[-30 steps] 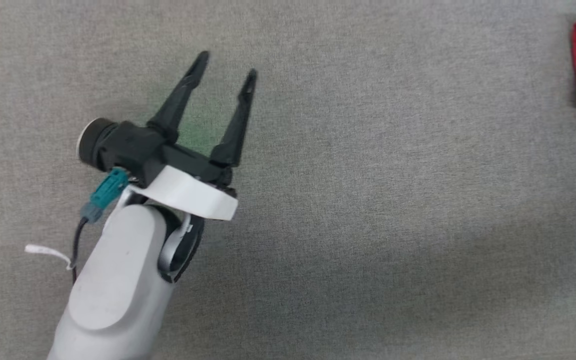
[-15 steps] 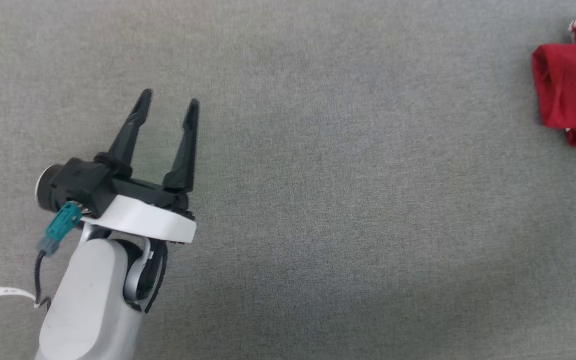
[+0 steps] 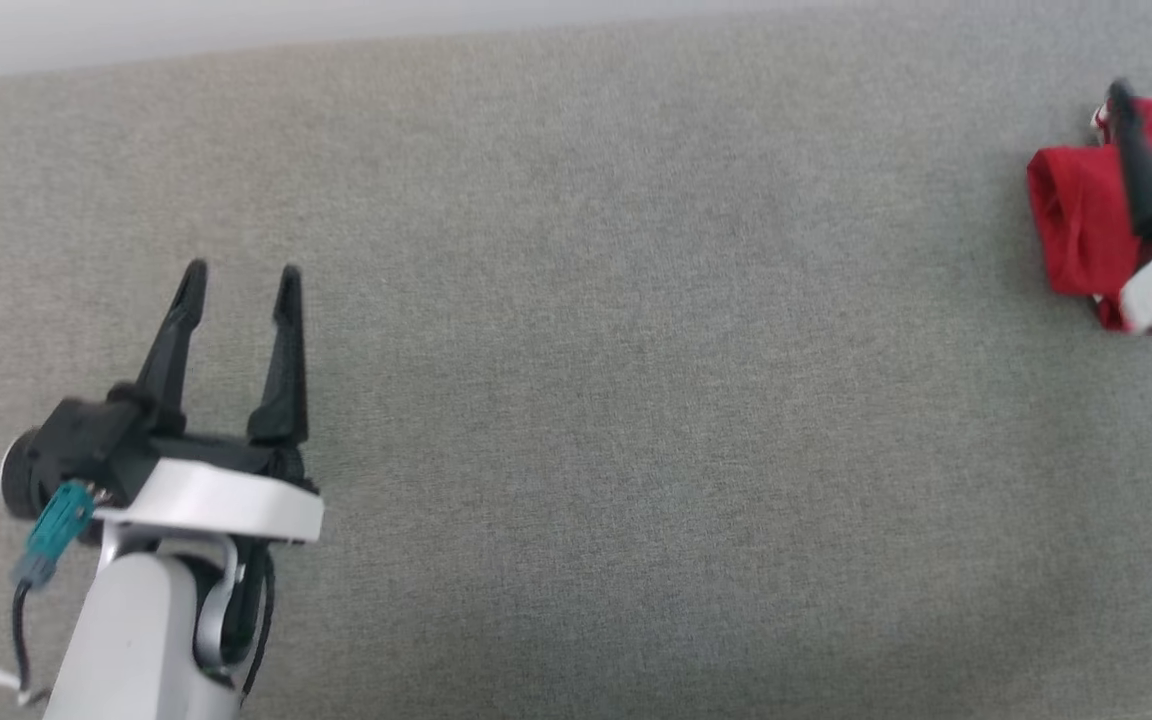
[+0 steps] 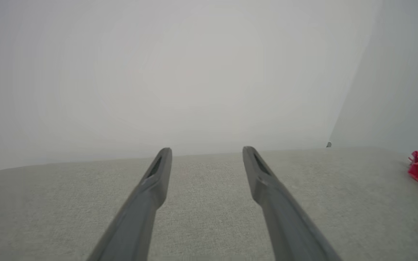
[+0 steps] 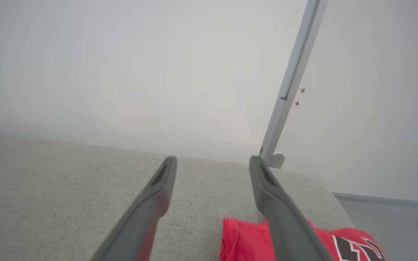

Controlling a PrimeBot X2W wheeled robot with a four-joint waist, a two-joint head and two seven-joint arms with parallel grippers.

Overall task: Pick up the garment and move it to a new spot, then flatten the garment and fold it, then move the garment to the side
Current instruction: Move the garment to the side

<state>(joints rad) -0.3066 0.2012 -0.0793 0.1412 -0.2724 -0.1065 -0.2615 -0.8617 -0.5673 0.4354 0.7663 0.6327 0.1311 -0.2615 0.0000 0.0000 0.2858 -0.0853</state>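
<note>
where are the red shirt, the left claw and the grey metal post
red fabric shirt (image 3: 1076,215), head view, on its left red part
left claw (image 3: 241,272), head view, midway between its two dark fingertips
slim grey metal post (image 5: 291,78), right wrist view, on the middle of its shaft

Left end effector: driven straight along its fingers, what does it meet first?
Path looks free: bare grey surface ahead, then probably the pale wall past its far edge. The garment sits well off to the right.
</note>
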